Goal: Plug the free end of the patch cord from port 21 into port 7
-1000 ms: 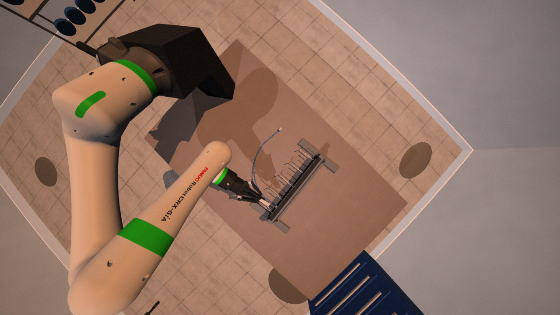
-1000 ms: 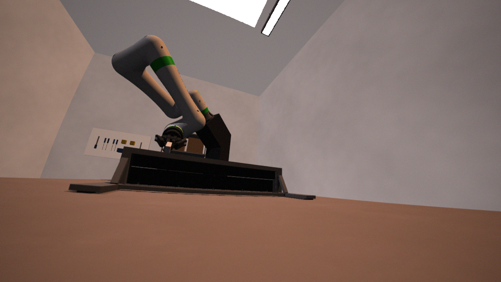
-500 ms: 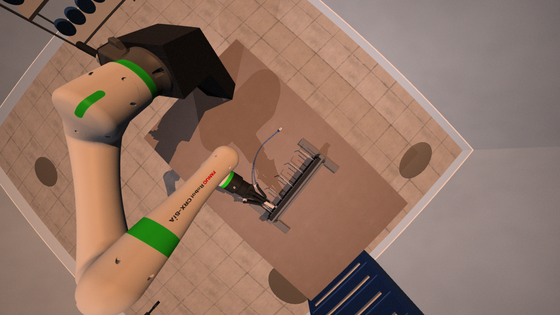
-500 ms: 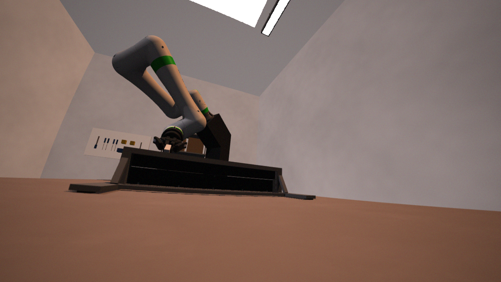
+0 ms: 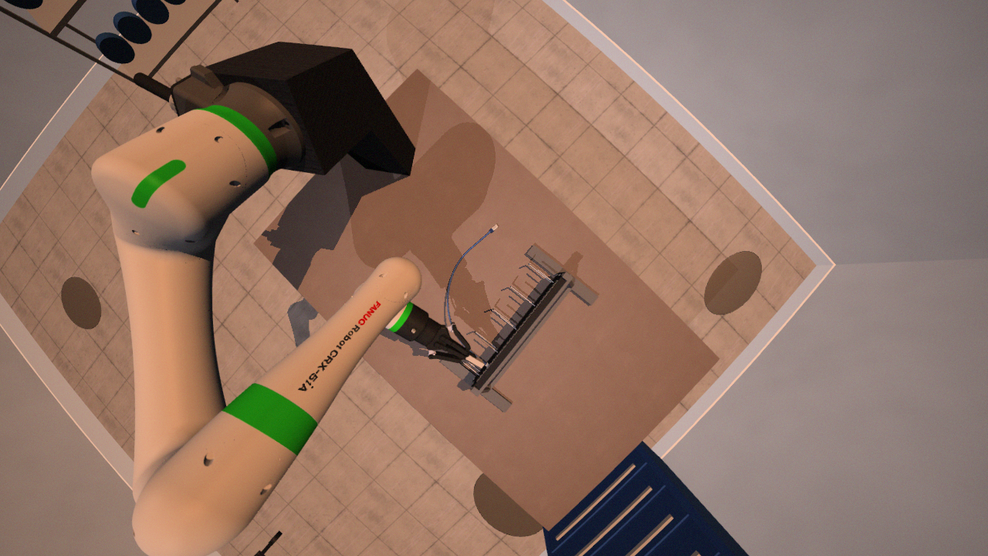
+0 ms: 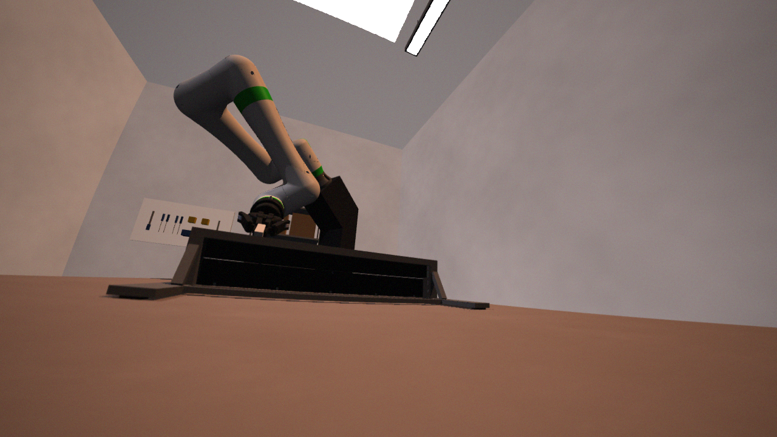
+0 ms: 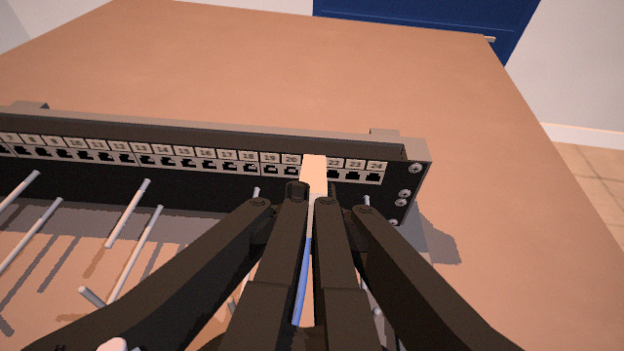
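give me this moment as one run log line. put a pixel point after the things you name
gripper (image 5: 467,353) (image 6: 260,223) (image 7: 313,173): jaws shut | pale block: covers port 21 in wrist view | cord's free end (image 5: 494,227): on table, unplugged

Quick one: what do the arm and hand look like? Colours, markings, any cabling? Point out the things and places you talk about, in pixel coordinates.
Arm (image 5: 172,331) (image 6: 277,130): rounded beige-tan links, green bands, red "FANUC" and black "Robot CRX-5iA" lettering. Hand (image 5: 467,355) (image 7: 313,173): dark brown-black, slim two-finger linkage with round pivots. No external cabling seen on the arm.
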### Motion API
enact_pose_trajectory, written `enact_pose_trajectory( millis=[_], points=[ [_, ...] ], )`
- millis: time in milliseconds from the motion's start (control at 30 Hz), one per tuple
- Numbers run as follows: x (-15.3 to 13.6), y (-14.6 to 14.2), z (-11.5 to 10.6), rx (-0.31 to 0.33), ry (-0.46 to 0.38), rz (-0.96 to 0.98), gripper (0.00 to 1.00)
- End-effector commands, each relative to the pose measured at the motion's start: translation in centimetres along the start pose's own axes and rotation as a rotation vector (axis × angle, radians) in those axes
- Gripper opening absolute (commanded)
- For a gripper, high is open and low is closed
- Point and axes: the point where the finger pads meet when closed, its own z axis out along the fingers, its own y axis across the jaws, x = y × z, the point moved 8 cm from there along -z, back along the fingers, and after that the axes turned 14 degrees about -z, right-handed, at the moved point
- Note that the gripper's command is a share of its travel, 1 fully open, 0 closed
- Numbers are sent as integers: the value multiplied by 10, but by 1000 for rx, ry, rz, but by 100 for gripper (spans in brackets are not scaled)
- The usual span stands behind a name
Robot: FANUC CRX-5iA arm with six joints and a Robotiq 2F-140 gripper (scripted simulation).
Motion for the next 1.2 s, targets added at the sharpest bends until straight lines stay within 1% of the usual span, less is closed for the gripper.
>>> enact_pose_trajectory(
  millis=[0,867,1000,1067,1167],
  points=[
    [0,0,0,0,0,0,0],
    [0,0,-1,0,0,0,0],
    [0,0,-11,0,0,0,0],
    [0,0,-22,0,0,0,0],
    [0,0,-43,0,0,0,0]
  ],
)
